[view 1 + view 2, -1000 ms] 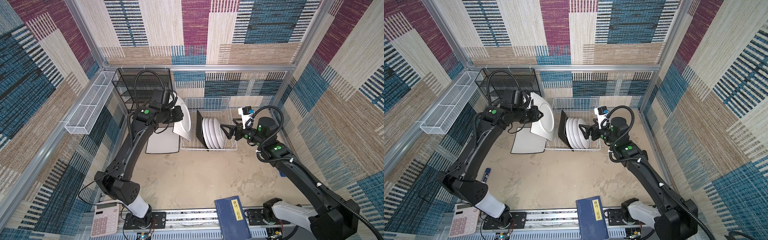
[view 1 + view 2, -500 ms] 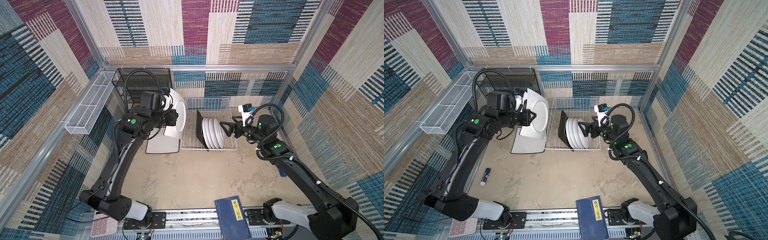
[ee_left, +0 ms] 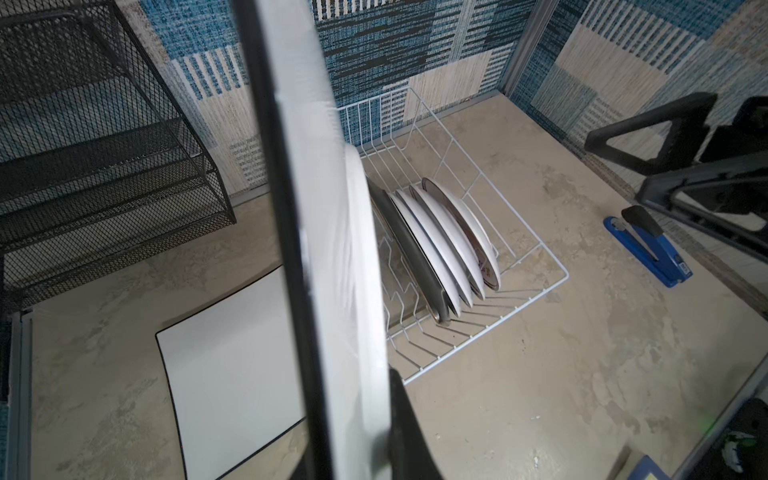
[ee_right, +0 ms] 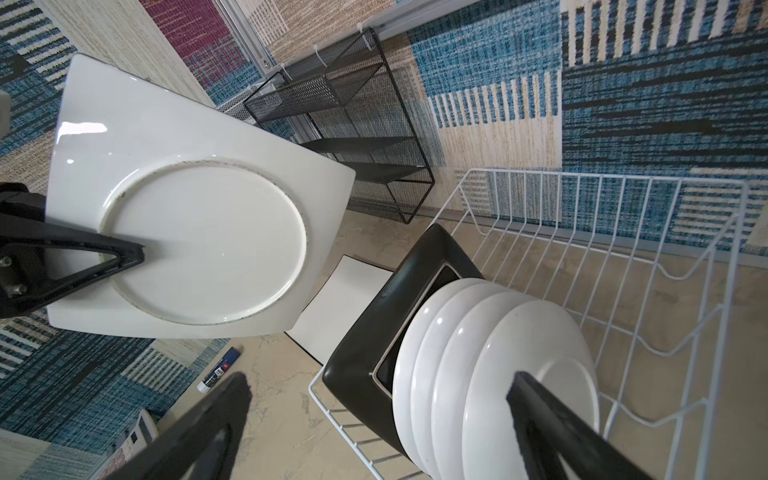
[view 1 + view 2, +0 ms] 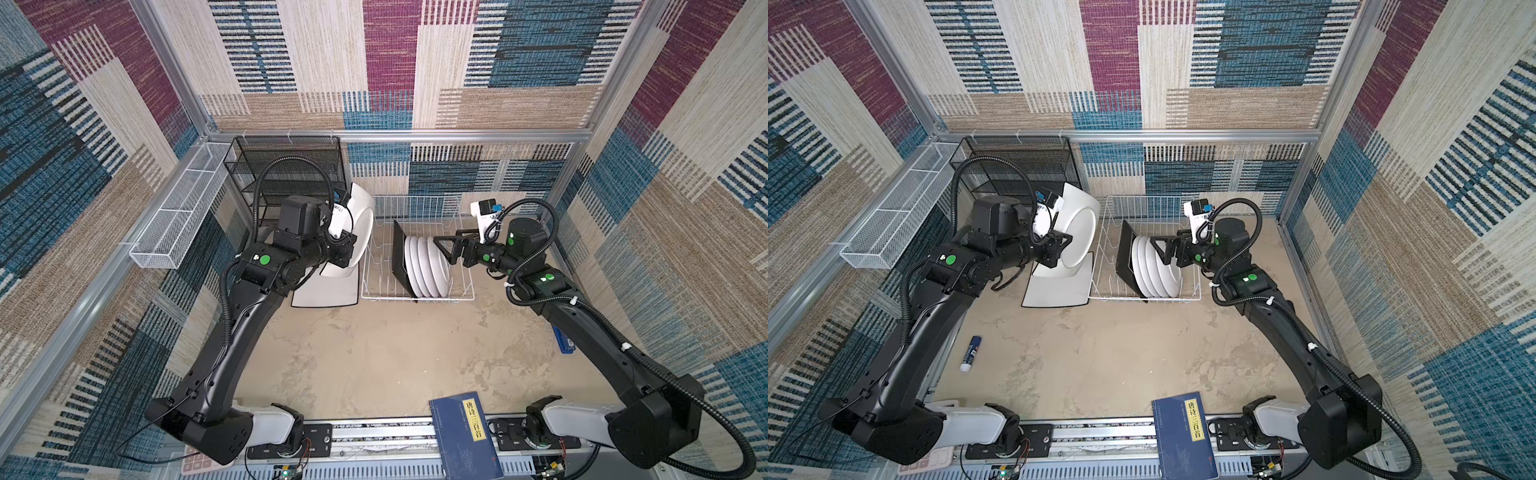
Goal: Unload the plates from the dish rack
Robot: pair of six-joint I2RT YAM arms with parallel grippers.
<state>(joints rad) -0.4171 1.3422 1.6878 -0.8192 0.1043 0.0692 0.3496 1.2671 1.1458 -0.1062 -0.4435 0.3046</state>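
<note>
My left gripper (image 5: 351,251) (image 5: 1065,249) (image 3: 361,436) is shut on a large white square plate (image 5: 361,224) (image 5: 1081,232) (image 3: 345,249) (image 4: 208,232). That plate stands on edge in the air, just left of the dish rack (image 5: 457,297) (image 5: 1100,257) (image 3: 540,286). Under it a second white square plate (image 5: 328,291) (image 5: 1059,291) (image 3: 232,353) lies flat on the table. In the rack stand a black square plate (image 5: 399,257) (image 4: 374,332) and several round white plates (image 5: 424,266) (image 5: 1154,270) (image 4: 498,365). My right gripper (image 5: 442,249) (image 5: 1158,249) (image 4: 380,380) is open, at the top of the round plates.
A black mesh shelf (image 5: 291,166) stands at the back left, and a long white mesh trough (image 5: 178,216) hangs on the left wall. On the table lie a glue stick (image 5: 970,353) and a blue stapler (image 3: 648,249). A blue book (image 5: 465,440) rests on the front rail.
The left arm's elbow has swung out to the left and its wrist has turned, so the held plate now stands more upright beside the rack. The right gripper has hardly moved.
</note>
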